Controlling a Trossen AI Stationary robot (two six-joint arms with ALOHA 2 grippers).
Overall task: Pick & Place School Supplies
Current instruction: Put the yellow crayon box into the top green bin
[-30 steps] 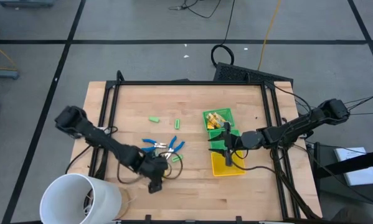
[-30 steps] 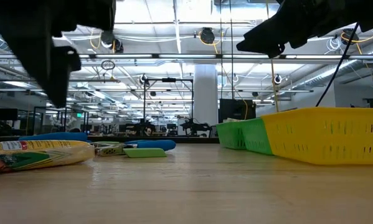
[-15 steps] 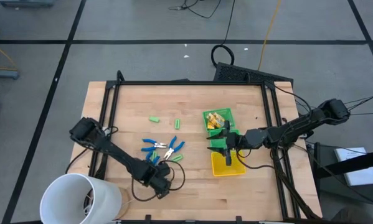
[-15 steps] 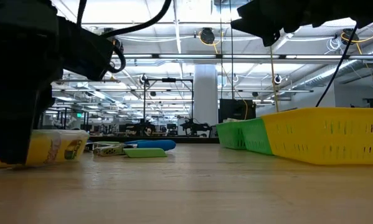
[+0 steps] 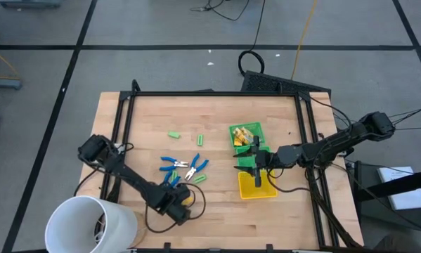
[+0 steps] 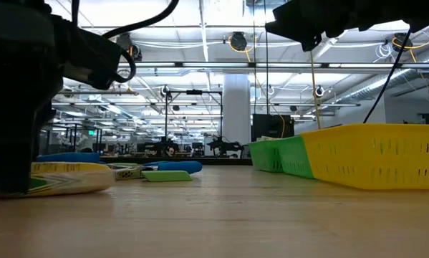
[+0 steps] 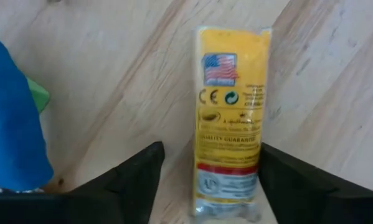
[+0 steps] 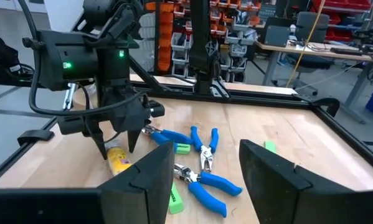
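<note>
**A:** What has changed at the table's near edge?

**B:** The left gripper [image 5: 184, 202] has dropped around the yellow wrapped block [image 7: 231, 118], its fingers [image 7: 133, 180] now narrowing on either side but not yet pinching it. The block lies flat on the wooden table [image 5: 217, 211], beside the blue-handled pliers [image 5: 173, 164].

**A:** And the other arm?

**B:** The right gripper [image 5: 256, 163] hangs over the middle green bin, parted and empty. A pickup looks imminent.
</note>
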